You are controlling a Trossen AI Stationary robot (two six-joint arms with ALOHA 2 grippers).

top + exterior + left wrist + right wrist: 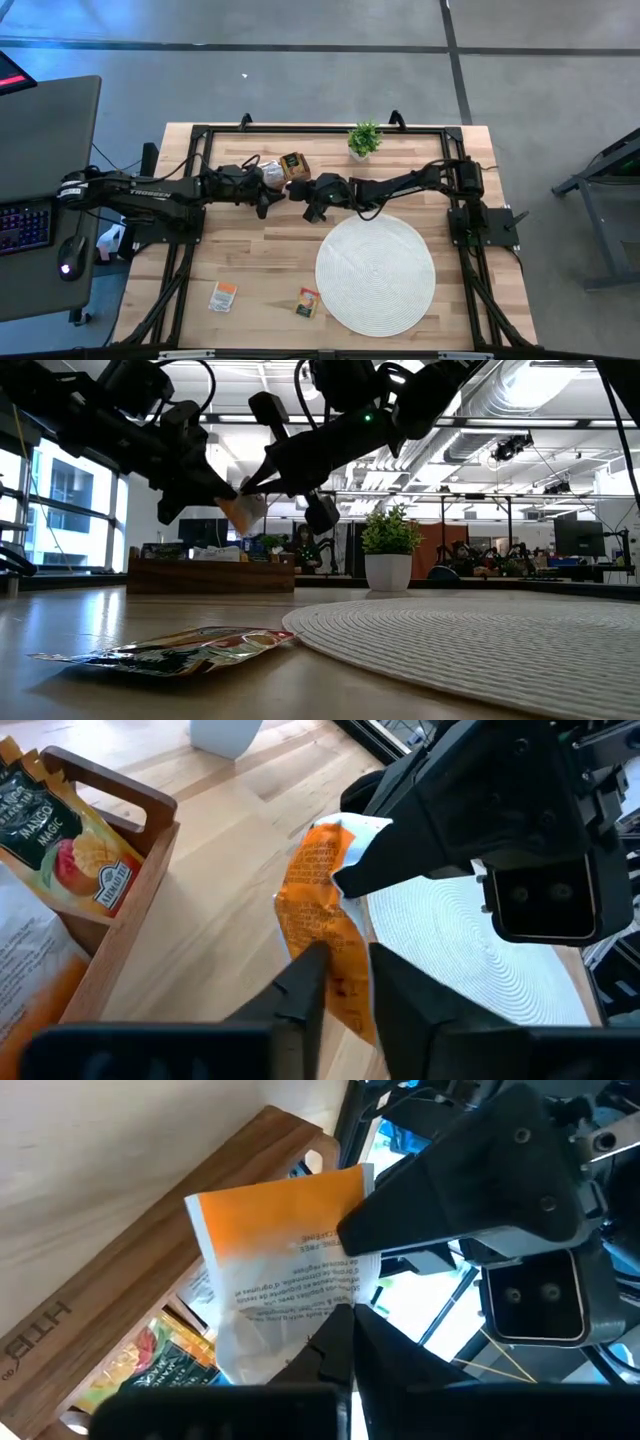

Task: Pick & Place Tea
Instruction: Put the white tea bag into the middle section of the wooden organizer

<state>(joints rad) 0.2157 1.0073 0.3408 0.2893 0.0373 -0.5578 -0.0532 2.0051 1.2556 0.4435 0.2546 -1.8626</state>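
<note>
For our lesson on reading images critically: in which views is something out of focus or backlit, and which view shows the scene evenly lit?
Low view: the near sachet on the table is blurred, and the arms are dark silhouettes against bright windows and ceiling lights. Left wrist view: the left gripper is soft at the bottom edge, while the orange-and-white sachet is sharp. High view: evenly lit, round mat clear.
</note>
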